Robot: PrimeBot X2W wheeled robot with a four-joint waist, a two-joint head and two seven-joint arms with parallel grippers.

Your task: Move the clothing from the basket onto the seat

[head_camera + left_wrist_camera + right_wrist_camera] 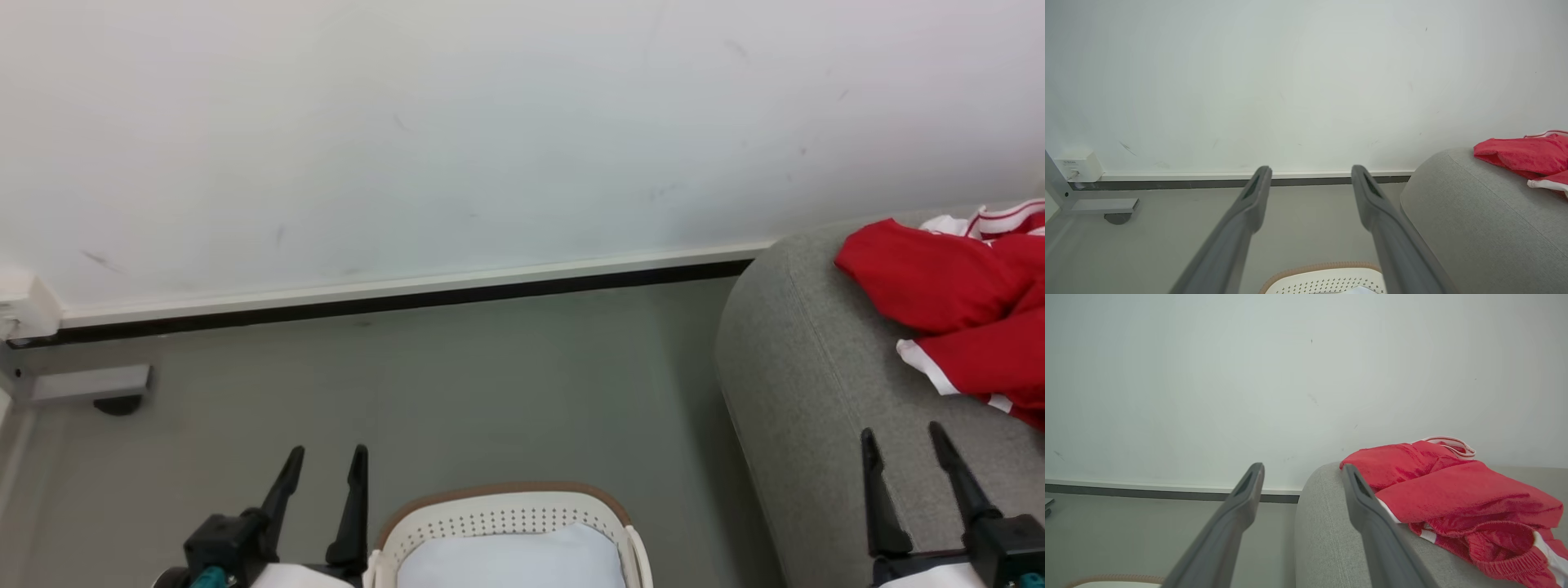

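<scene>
Clothing (pixel 955 302): on seat (pixel 800 384). Left end effector (pixel 322 465), right end effector (pixel 902 453): parted, empty. Transfer seemingly done; next, check basket (pixel 506 510) for red.

The left gripper (pixel 328 451) and right gripper (pixel 900 431) share long tapering dark fingers (pixel 353 506), black blocky bases, teal accents, white forearms.

White wall (pixel 457 122); grey floor (pixel 506 384)
</scene>
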